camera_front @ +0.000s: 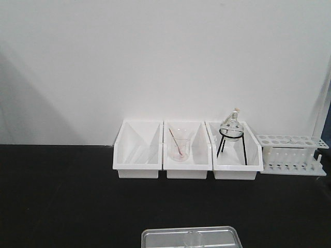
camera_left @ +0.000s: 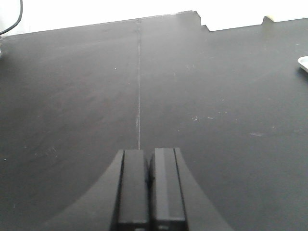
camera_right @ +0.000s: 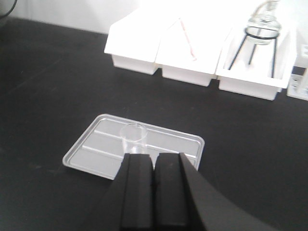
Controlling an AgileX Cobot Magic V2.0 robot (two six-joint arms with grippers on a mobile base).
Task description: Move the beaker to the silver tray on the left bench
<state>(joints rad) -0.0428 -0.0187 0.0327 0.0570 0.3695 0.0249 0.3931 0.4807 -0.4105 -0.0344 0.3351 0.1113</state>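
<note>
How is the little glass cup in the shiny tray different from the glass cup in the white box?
The beaker stands in the silver tray near the camera; the beaker with the red rod sits in the middle white bin by the wall. The beaker looks empty, while the other holds a leaning rod. The binned one looks faintly pink. Both are clear glass, upright and open-topped.

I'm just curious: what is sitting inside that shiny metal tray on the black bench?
A small clear beaker stands upright in the silver tray. The right gripper, shut, covers the tray's near edge, so anything there is hidden.
</note>
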